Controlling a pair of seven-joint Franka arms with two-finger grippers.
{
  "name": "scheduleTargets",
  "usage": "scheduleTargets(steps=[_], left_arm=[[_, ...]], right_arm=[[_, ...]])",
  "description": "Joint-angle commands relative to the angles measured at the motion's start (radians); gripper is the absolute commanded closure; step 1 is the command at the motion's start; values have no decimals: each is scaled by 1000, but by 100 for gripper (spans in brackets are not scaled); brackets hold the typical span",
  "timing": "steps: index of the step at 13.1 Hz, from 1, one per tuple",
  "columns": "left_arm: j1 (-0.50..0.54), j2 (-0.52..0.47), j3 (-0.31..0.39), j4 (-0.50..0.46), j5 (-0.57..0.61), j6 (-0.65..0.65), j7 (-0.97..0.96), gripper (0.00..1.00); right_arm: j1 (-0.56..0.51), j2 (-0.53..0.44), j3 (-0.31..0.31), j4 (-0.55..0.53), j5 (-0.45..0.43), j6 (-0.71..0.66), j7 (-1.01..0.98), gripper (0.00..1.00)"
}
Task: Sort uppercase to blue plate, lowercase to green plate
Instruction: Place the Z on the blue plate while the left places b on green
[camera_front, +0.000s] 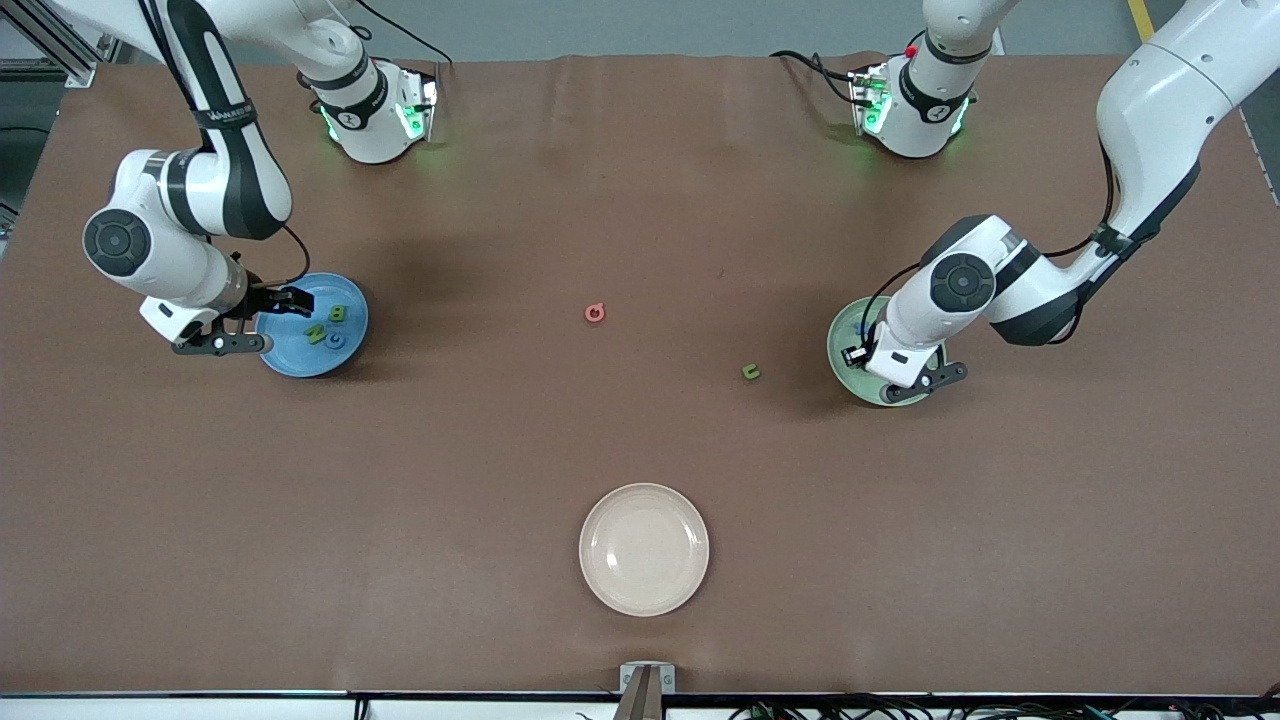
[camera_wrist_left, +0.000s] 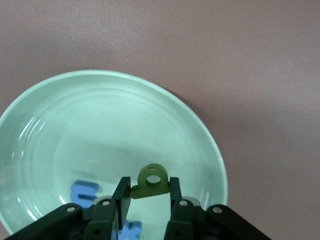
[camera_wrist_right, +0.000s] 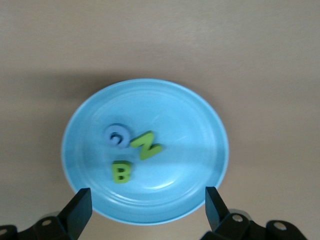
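Note:
My left gripper (camera_wrist_left: 148, 187) is shut on a green lowercase b/q-shaped piece (camera_wrist_left: 151, 179), held just over the pale green plate (camera_wrist_left: 100, 120). In that plate lie a blue m (camera_wrist_left: 85, 194) and a blue cross-shaped piece (camera_wrist_left: 129, 231). In the front view the left hand (camera_front: 858, 352) covers most of the green plate (camera_front: 838, 340). My right gripper (camera_wrist_right: 148, 210) hangs open over the rim of the blue plate (camera_wrist_right: 190, 130), nothing between its fingers. The plate holds a blue O (camera_wrist_right: 118, 136), green N (camera_wrist_right: 145, 145) and green B (camera_wrist_right: 121, 171). A pink Q (camera_front: 595, 313) and a green n/u piece (camera_front: 751, 372) lie on the table.
A cream plate (camera_front: 644, 548) with nothing in it sits nearer the front camera, mid-table. The brown table cover (camera_front: 640, 200) stretches between the two coloured plates. The arms' bases stand along the top edge.

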Motion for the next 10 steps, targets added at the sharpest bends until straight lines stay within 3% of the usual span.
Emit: scheduleTargets(steps=[1, 3, 5, 8, 10], left_arm=[[7, 7, 17, -18, 35, 39, 11, 80], [6, 7, 18, -16, 35, 39, 11, 76], [7, -1, 18, -16, 35, 39, 16, 42], [10, -10, -14, -15, 35, 39, 19, 4], [13, -16, -64, -7, 29, 30, -4, 1]], right_arm=[[71, -51, 7, -10, 85, -43, 77, 0], [191, -74, 8, -7, 87, -66, 276, 0], [342, -74, 8, 8, 87, -63, 514, 0], [506, -57, 8, 46, 102, -37, 757, 0], [594, -28, 8, 57, 183, 30, 843, 0]])
